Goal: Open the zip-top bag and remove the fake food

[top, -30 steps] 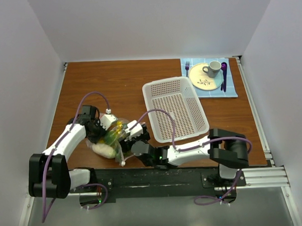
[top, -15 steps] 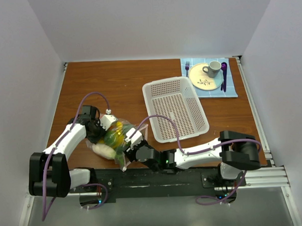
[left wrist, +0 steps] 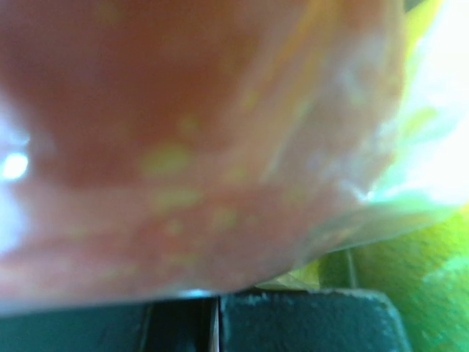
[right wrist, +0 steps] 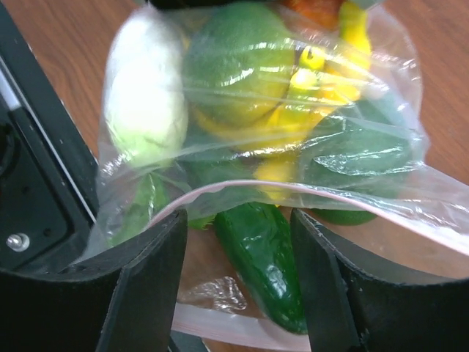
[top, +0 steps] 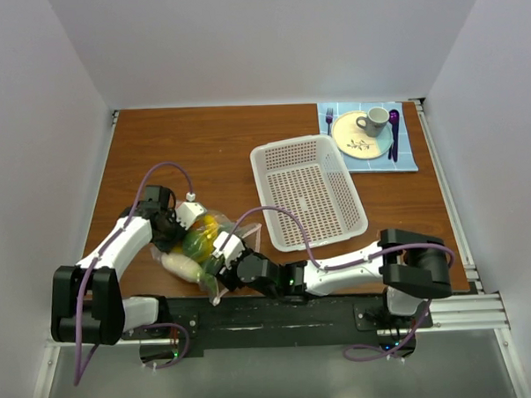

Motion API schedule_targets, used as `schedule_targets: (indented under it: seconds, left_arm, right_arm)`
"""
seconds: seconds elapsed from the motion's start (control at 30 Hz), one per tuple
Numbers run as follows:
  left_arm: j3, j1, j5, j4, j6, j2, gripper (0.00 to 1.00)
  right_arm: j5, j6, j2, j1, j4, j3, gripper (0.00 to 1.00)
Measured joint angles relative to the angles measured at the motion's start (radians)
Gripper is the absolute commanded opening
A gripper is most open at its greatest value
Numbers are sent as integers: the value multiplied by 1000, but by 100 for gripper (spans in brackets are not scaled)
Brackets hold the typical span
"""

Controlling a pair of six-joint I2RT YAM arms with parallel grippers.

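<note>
Right gripper (top: 215, 259) is sitting nearer the table's near edge than a second back, with its fingers drawn closer together; left arm and bag are lying much as they were. Top view: the zip-top bag (top: 197, 248) is lying at the near-left of the table, close beside the white basket (top: 309, 190), with the fake food (top: 200, 237) bunched inside it. Left gripper (top: 175, 222) is meeting the bag's far end while the right one is working at the near end. Left wrist view: everything is blurring, with an orange-red piece (left wrist: 146, 132) behind film pressing against the lens; the dark fingers (left wrist: 308, 323) are pressed together, apparently pinching a fold of the bag. Right wrist view: the fingers (right wrist: 146, 286) are standing spread either side of the bag's mouth, the pinkish zip strip (right wrist: 366, 199) running across between them and a dark green cucumber (right wrist: 260, 257) lying in the gap, touching neither side as far as I can tell. Judging handling: the film is looking thin, slick and crinkly, the load light but loose and shifting. Best hold is the stiffer strip at the mouth, one lip only, clear of the cucumber.
</note>
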Motion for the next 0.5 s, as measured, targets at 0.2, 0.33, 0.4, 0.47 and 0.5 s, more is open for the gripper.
schedule_targets:
  seconds: [0.2,0.33,0.4,0.47,0.5]
  left_arm:
    - [0,0,-13,6,17,3,0]
    - [10,-3,-21,7,25,19,0]
    - [18,-4,-22,8,24,28,0]
    - [22,-4,-23,8,25,34,0]
    - [24,-4,-23,8,24,35,0]
  right_arm:
    - [-93,-20,52,-32,1,0,64]
    - [-138,-35,79,-51,1,0,63]
    - [-165,-41,93,-62,1,0,58]
    - [-187,-45,113,-75,-1,6,53]
    - [-199,-45,124,-82,-2,11,43]
